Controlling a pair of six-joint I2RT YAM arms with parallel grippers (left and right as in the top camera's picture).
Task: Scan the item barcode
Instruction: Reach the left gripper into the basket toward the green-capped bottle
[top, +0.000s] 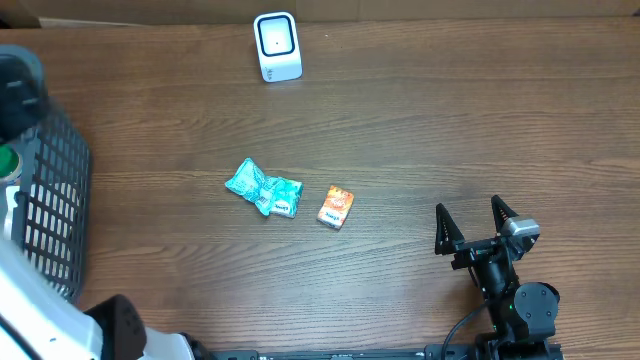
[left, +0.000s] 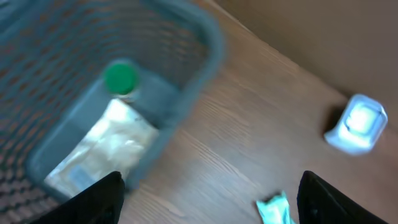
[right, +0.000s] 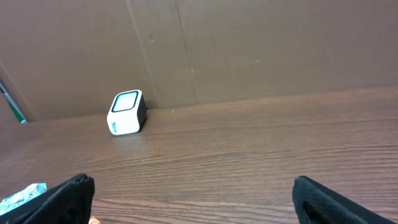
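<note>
A white barcode scanner (top: 277, 45) stands at the table's far edge, also in the right wrist view as the scanner (right: 127, 112). A crumpled teal packet (top: 263, 189) and a small orange box (top: 336, 207) lie mid-table, side by side. My left gripper (left: 211, 205) hangs open over the table just beside the basket (left: 205, 68), nothing between its fingers; the teal packet (left: 277, 208) shows near its right finger. My right gripper (top: 475, 222) stands open and empty at the near right, pointing toward the scanner.
The dark mesh basket (top: 50, 200) sits at the left edge. It holds a green-capped bottle (left: 120, 78) and a white pouch (left: 106, 146). A brown cardboard wall (right: 249, 50) backs the table behind the scanner.
</note>
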